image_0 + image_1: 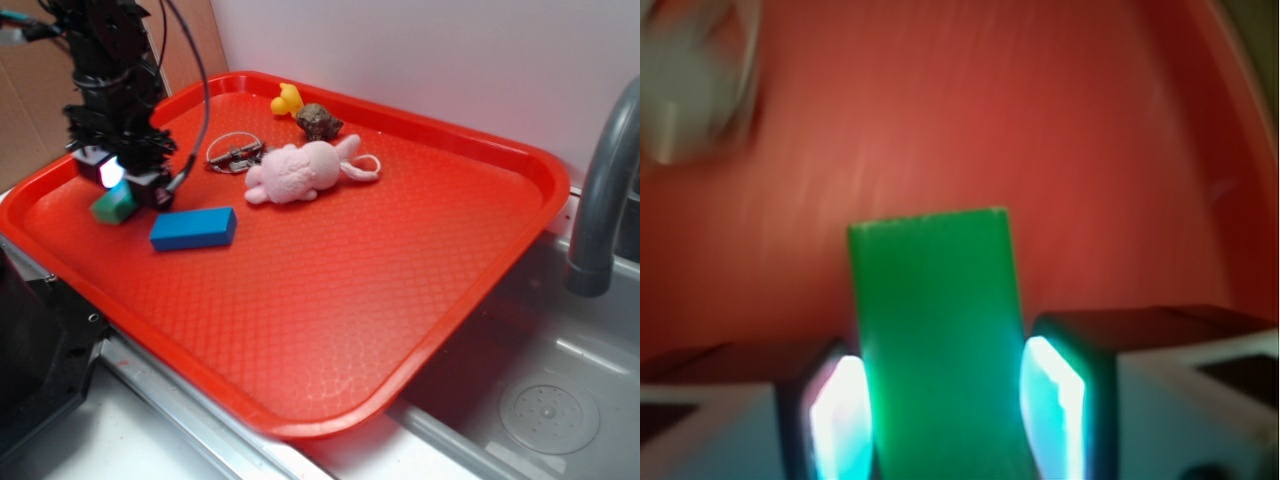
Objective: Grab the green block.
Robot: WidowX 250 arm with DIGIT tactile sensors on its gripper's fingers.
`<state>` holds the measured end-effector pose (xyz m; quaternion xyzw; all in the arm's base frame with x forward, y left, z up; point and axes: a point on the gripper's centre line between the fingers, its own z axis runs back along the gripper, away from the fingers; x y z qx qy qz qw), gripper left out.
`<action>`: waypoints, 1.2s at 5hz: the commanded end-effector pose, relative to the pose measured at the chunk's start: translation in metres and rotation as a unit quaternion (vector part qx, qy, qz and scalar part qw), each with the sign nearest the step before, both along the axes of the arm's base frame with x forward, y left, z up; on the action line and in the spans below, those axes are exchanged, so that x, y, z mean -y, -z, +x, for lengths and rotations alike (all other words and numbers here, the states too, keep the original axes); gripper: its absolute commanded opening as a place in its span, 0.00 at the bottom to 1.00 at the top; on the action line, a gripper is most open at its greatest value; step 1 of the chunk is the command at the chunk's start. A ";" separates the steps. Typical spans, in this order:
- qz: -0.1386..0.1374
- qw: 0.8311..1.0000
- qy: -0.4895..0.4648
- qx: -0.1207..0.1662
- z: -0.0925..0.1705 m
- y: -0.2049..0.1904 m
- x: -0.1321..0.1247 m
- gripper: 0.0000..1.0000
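No readable text, label, brand, number or sign on anything.

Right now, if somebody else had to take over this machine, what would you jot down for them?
Gripper: down over the green block, one finger on each side. The wrist view is blurred, so I cannot tell whether they press it yet.
Things: green block near the red tray's left edge, blue block beside it, pink plush toy further back.
Done: gripper lined up around the block.
Left: confirm the squeeze, then lift.
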<state>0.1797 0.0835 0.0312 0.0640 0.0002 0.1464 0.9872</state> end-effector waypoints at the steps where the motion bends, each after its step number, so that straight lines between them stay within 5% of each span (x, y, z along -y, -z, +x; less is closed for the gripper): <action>1: -0.017 0.997 0.010 0.080 -0.003 -0.106 0.019 0.00; 2: -0.028 0.996 0.016 0.083 -0.003 -0.131 0.026 0.00; 3: -0.027 0.997 -0.002 0.072 -0.009 -0.107 0.008 1.00; 5: -0.033 0.997 -0.012 0.072 -0.020 -0.038 -0.016 1.00; 6: -0.041 0.998 -0.008 0.049 -0.018 -0.006 -0.019 1.00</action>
